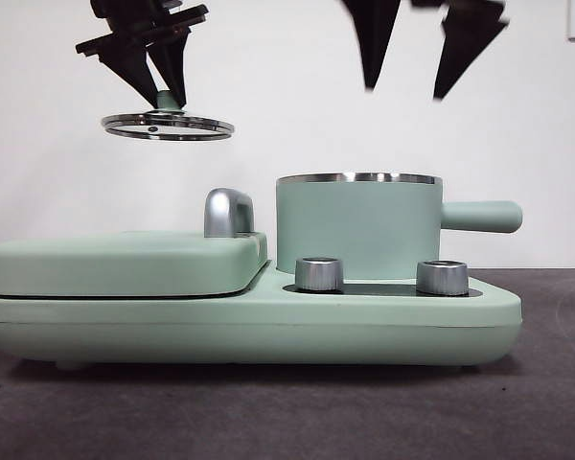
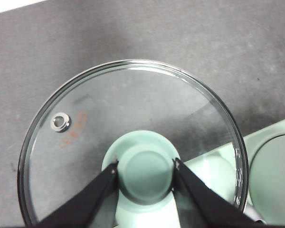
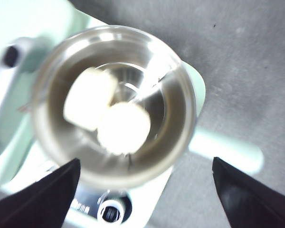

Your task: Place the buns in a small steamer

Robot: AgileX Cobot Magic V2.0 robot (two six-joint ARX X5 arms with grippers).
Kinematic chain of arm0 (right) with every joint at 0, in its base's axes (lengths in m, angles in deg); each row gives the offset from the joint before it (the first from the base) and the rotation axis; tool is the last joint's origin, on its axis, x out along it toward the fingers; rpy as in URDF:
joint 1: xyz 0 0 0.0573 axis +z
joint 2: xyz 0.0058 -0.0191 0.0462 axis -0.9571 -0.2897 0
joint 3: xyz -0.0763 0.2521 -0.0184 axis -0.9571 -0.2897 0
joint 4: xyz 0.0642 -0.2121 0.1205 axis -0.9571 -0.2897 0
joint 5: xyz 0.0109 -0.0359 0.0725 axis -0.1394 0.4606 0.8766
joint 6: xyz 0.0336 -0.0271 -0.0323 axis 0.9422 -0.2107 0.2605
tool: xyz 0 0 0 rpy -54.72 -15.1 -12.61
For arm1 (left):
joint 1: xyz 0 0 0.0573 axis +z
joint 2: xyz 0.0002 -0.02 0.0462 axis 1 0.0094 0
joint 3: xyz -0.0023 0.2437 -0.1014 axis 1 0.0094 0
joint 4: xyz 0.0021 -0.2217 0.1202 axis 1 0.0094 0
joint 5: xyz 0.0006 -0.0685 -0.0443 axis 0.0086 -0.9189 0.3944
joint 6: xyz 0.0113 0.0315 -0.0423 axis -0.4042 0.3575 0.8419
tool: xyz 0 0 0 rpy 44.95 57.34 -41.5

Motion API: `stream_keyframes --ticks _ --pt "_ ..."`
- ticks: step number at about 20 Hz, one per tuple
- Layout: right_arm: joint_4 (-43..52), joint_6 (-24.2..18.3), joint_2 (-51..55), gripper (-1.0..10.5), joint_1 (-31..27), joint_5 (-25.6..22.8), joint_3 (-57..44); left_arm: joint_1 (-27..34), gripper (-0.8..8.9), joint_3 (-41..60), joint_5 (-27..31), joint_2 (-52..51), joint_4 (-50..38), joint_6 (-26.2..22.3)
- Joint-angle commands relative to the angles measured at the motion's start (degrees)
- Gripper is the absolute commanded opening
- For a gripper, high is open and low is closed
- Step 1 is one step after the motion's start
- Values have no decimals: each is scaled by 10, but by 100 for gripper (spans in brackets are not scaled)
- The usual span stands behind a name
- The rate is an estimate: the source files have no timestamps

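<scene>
Two buns (image 3: 107,116) sit side by side inside the open green steamer (image 1: 356,230) on the cooker (image 1: 249,316). The left gripper (image 2: 146,167) holds the glass lid (image 2: 133,118) by its knob, high above the flat griddle lid (image 1: 125,261). The right gripper (image 3: 145,180) hangs over the pot, fingers spread wide. Two silver dials (image 1: 318,273) stand in front.

Front and left wrist views are evenly bright and sharp. The right wrist view is blurred throughout: below the right claw (image 3: 145,190), buns (image 3: 107,111) wash out and the steamer (image 3: 115,105) rim glares.
</scene>
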Motion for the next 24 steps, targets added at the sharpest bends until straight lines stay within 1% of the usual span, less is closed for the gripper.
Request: stream_keyframes --ticks 1,4,7,8,11,14,15,17,18,21,24 --pt "-45 -5 45 443 15 1 -19 -15 110 -26 -6 -8 -11 7" --pt "-45 13 142 443 32 0 -99 -33 110 -26 -6 -8 -11 9" --pt "-41 20 259 442 63 -3 -211 -54 110 -26 -6 -8 -11 11" --pt "-24 32 302 442 77 -5 -253 -62 110 -26 -6 -8 -11 11" --pt "74 83 443 442 116 -5 -388 -87 110 -26 -6 -8 -11 14" --pt "135 119 574 442 147 -40 -506 -114 110 -26 -6 -8 -9 21" --pt "148 131 619 442 155 -62 -542 -124 110 -26 -6 -8 -7 22" --pt "165 131 697 442 162 -87 -597 -144 110 -26 -6 -8 -6 22" --pt "175 131 730 442 163 -90 -620 -153 110 -26 -6 -8 -7 22" --pt "202 127 820 442 163 -89 -673 -184 110 -26 -6 -7 -6 21" --pt "204 112 865 442 163 -87 -681 -212 110 -26 -6 -7 -6 25"
